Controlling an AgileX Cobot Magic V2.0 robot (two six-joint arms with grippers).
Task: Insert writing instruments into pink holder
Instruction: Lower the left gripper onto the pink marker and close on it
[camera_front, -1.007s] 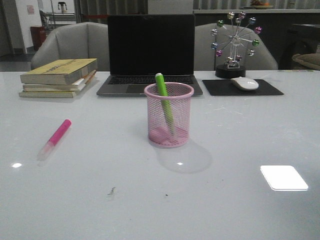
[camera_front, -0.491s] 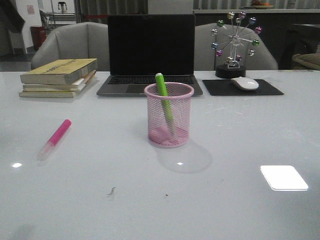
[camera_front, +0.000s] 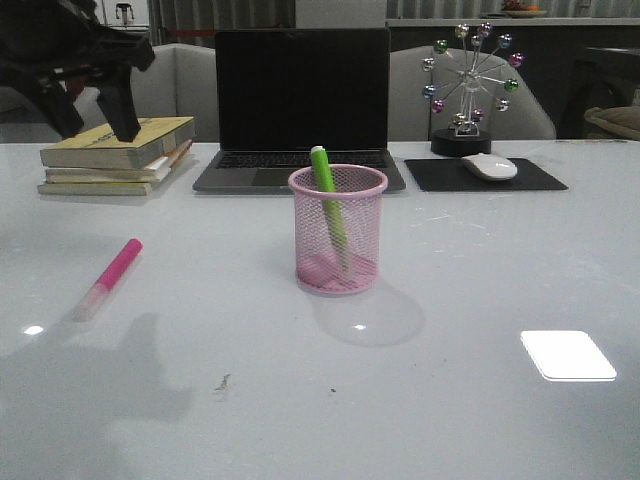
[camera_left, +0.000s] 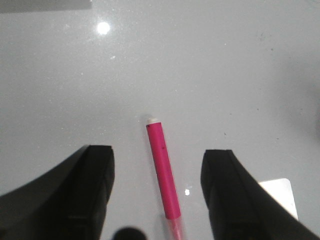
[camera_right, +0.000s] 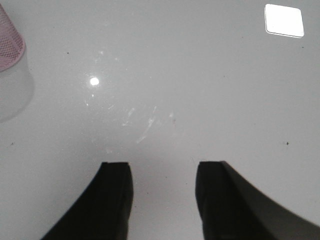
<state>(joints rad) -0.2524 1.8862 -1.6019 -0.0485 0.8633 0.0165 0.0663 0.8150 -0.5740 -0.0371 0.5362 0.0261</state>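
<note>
Hovering my left jaws high over the magenta marker, spread wide, nothing held. In the wrist view the marker lies flat on the desk between my fingers, roughly lined up w/ the gap but a bit skewed. Its pale cap end points toward me in the front view, pink body angled away. Pink holder stands mid-desk, well apart to the right, w/ the green marker already leaning inside, tip over the rim.

Right jaws also open & empty above bare desk; holder edge only at the corner of that view.

Risks, as I judge them: marker is round & the desk glossy, so if one finger touches first on closing it'll likely roll or skid out. Coming down too far jams my fingertips into the desk. Grabbing near one end lets it tilt, making the drop-in awkward. At the holder, the leaning green marker partly blocks the opening; clipping it or the rim could tip the light mesh cup.
</note>
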